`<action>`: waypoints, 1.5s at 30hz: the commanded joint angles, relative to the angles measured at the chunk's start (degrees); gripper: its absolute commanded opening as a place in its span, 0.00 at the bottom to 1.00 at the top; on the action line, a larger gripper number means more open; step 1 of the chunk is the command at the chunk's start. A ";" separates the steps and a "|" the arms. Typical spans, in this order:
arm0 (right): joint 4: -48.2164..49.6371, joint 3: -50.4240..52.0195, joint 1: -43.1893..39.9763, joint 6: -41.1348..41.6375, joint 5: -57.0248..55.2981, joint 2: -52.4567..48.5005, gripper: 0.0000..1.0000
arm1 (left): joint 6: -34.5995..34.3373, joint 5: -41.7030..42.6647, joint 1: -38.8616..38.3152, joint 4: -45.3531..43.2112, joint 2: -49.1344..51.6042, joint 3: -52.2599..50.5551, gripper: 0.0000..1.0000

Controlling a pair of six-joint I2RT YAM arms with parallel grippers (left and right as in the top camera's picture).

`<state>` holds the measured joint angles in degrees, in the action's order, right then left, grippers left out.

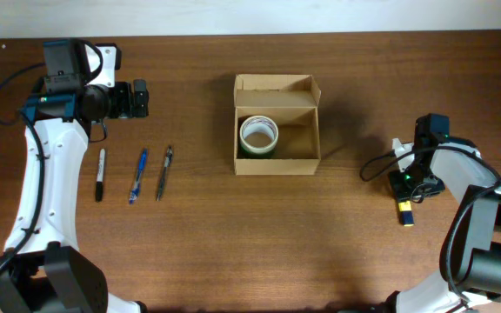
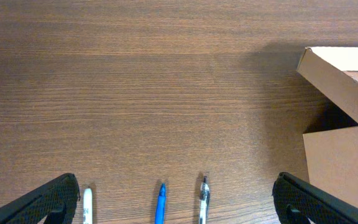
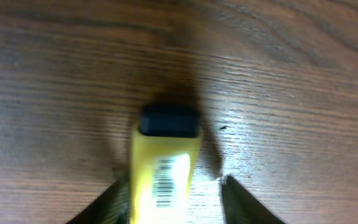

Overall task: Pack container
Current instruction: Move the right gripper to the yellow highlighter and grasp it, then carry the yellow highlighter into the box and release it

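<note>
Container point(image 1: 277, 165): mid-table point(image 1: 233, 252), lid flap behind it.
Tape roll point(image 1: 258, 135): inside container, at its left end.
Marker point(image 1: 100, 174), first pen point(image 1: 137, 176), second pen point(image 1: 163, 172): side by side, well left of container.
Highlighter point(image 1: 404, 211): well right of container.

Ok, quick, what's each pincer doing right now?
Left pincer: open, holding nothing.
Right pincer: open, astride the yellow marker, with a gap showing on one side, so not clamped.
</note>
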<state>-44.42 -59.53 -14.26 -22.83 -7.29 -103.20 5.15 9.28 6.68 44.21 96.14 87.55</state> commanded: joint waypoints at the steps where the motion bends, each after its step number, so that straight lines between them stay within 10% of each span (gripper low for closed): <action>1: 0.31 0.39 -0.48 0.61 0.00 -0.33 0.39 | 0.96 0.81 0.13 0.02 0.50 0.72 0.99; 14: -1.40 -5.38 0.35 5.31 6.88 0.09 0.15 | 0.96 0.81 0.13 0.02 0.50 0.72 0.99; 26: -30.27 -56.89 13.66 16.02 18.64 0.46 0.04 | 0.96 0.81 0.13 0.02 0.50 0.72 0.99; 36: -35.06 -66.31 40.04 -14.36 8.35 -1.75 0.04 | 0.96 0.81 0.13 0.02 0.50 0.72 0.99; 45: -35.43 -63.69 41.46 -20.48 8.09 -15.08 0.04 | 0.96 0.81 0.13 0.02 0.50 0.72 0.99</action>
<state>-79.50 -124.03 27.90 -40.14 2.35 -114.43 5.15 9.50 6.68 44.23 96.14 87.55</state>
